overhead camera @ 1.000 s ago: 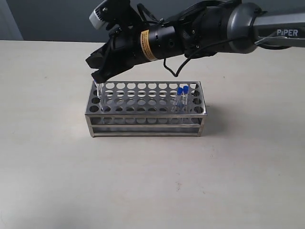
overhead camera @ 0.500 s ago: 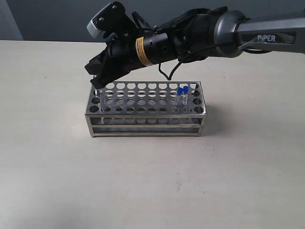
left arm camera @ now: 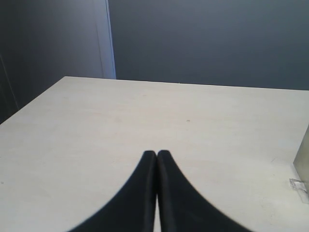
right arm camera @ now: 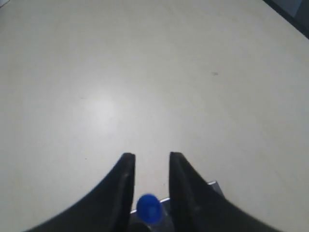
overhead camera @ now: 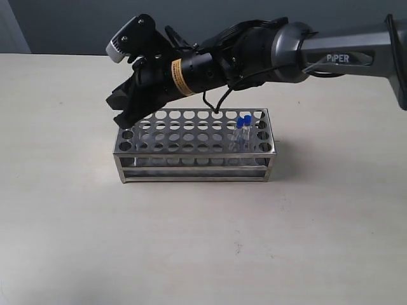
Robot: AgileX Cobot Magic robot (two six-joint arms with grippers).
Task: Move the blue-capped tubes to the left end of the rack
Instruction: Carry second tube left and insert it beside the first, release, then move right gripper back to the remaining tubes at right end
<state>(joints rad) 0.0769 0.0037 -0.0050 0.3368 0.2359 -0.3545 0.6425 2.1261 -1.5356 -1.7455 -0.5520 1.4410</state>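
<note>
The silver rack stands mid-table. Two blue-capped tubes stand side by side in holes near its right end. My right gripper reaches across and hovers over the rack's left end, hiding whatever stands in the holes there. In the right wrist view that gripper is open, and a blue cap sits low between its fingers with a gap on each side. A corner of the rack shows beside them. My left gripper is shut on nothing above bare table. It does not show in the exterior view.
The right arm stretches from the right edge across the back of the rack. A pale metallic edge shows at the side of the left wrist view. The light table spreads wide in front of the rack.
The right gripper has shifted left and down over the rack's left end. The clear tube seen below its tips a second ago no longer shows in the exterior view.
</note>
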